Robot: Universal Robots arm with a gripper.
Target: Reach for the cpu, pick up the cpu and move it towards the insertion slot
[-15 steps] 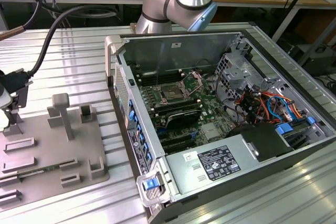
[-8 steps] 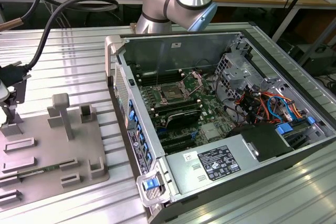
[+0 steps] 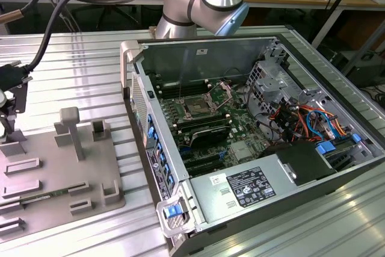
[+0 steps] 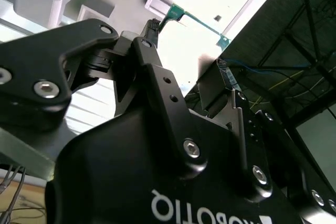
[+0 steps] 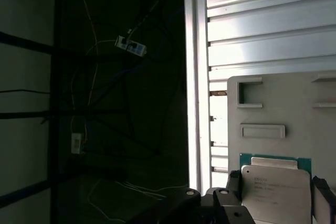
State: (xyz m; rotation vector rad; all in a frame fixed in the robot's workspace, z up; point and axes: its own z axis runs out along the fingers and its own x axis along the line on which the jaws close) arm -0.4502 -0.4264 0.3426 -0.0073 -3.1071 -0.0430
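Your gripper [image 5: 277, 195] is closed onto the cpu [image 5: 275, 184]: the fingers [image 5: 234, 182] stand one chip-width apart, one hard against each of two opposite green edges, and the silvery lid shows between them. The second wrist view agrees, with a fingertip at one green corner. You cannot tell from these views whether the chip has left the grey fixture plate [image 3: 54, 173] or rests on it. It sits close to the plate's outer margin. Just past that comes the ribbed metal table [image 3: 78, 58], and then the table's edge, with a dark drop and loose cables beyond it, so you have little room on that side. In the exterior view the tool hangs at the far left, over the plate's corner. The insertion slot [image 3: 198, 105] lies well apart to the exterior view's right, inside the open computer case [image 3: 135, 58], with its metal bracket tilted up. Between the chip and the slot stand an upright post [image 3: 71, 127] and smaller raised blocks on the plate, and then the case's tall side wall. The slot is crowded by memory slots on one side and a drive cage with bundled wires on the other.
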